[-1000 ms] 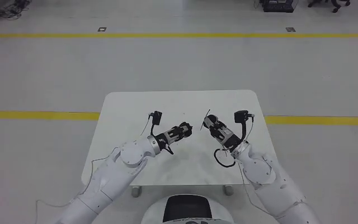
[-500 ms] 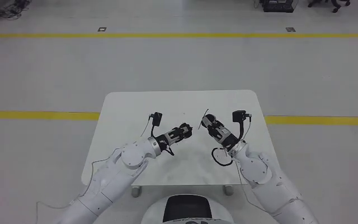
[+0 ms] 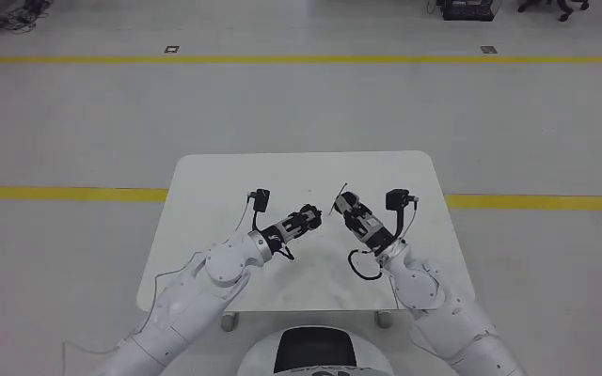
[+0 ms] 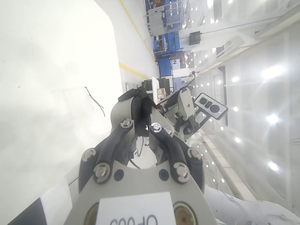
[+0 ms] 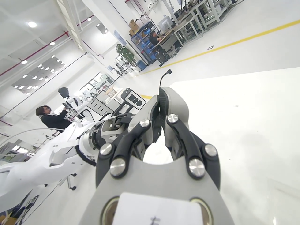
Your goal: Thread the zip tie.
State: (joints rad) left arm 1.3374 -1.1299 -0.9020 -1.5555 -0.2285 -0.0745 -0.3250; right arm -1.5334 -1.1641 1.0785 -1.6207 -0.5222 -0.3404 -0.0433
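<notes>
grippers face each other above the middle of the white table [image 3: 282,179], tips near but apart. right gripper [image 3: 342,200] sits on the robot's right of the gap, fingers closed on the tie [image 3: 340,191]. in its wrist view the black pads [image 5: 163,108] press flat together, and the tie [image 5: 162,80] rises from between the fingertips as a thin black strip, bending at its free end into a small head. in the top view that strip is held above the table and slants away from the robot, its end pointing toward the far edge. left gripper [image 3: 313,217] hangs just across from it, aimed at the right one, fingers closed too. its wrist view shows the dark pads [image 4: 140,111] pressed together, and i cannot tell whether anything thin sits between them. beyond those pads the same view shows the body of the right gripper close behind, its tips hidden. a dark line [image 4: 95,100], thin and with a small knob at one end, shows against the table beside the left fingers. whether it is a second tie lying there or a shadow i cannot tell. both arms bend in from the near edge of the table. yellow lines [image 3: 301,59] run across the floor beyond the table and to either side of it.
</notes>
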